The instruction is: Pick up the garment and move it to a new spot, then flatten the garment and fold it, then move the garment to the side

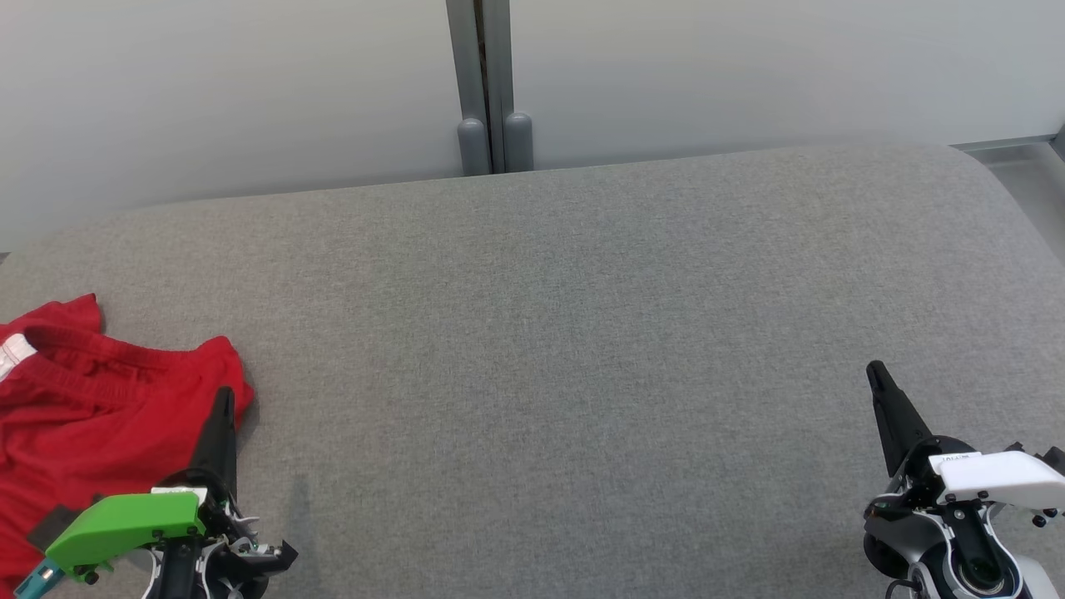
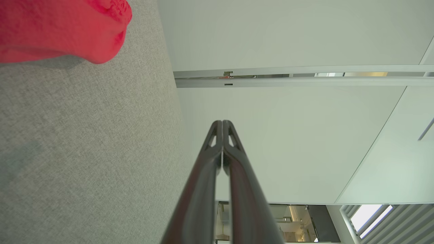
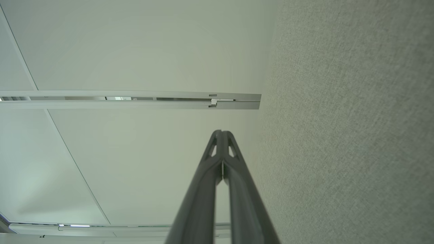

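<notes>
You have one red garment (image 1: 91, 408), shorts perhaps, crumpled at the left edge of the one grey cloth surface (image 1: 541, 333) | two grippers: left gripper (image 1: 223, 403) just beside the garment's right edge, jaws pressed together, holding nothing | right gripper (image 1: 877, 376) well apart from it, jaws likewise together, empty

The left gripper (image 1: 223, 398) has two long, dark, tapering fingers on a black wrist, capped by a bright green cover (image 1: 125, 524) with small dark screws and a teal end. The right gripper (image 1: 875, 372) is alike but has a white cover (image 1: 998, 478) above a round dark lens (image 1: 982, 574). Triangular cut-outs pierce the fingertips (image 2: 217, 126).
</notes>
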You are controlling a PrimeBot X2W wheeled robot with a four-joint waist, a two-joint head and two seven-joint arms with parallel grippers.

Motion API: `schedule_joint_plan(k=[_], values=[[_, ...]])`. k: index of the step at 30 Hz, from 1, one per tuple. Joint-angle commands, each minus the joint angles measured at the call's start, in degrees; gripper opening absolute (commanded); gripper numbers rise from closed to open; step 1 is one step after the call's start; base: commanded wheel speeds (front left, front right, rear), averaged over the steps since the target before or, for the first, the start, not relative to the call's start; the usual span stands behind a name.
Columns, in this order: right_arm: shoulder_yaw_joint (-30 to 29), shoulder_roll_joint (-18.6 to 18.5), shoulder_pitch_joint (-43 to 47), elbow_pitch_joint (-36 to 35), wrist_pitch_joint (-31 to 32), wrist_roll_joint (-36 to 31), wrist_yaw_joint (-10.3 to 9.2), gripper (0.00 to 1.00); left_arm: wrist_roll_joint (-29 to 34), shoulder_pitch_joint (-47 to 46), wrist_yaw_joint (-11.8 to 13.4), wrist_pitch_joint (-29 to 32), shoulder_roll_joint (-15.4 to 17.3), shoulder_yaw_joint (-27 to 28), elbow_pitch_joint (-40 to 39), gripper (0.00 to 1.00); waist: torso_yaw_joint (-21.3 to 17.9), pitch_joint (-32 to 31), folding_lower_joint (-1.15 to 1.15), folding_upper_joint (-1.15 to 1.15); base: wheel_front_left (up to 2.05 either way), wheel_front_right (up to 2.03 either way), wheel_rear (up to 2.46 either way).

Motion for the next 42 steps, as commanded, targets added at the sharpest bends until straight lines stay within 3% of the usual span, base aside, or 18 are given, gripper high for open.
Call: schedule_joint_plan(k=[1,42], values=[[-0.1,-0.3,0.7,-0.2,0.0,0.2,0.0,0.0,-0.1,-0.7,-0.3,0.2,0.4,0.1,-0.1,0.0,0.0,0.0,0.0,0.0,0.0,0.0,0.0],[-0.1,-0.3,0.7,-0.2,0.0,0.2,0.0,0.0,-0.1,-0.7,-0.3,0.2,0.4,0.1,-0.1,0.0,0.0,0.0,0.0,0.0,0.0,0.0,0.0]])
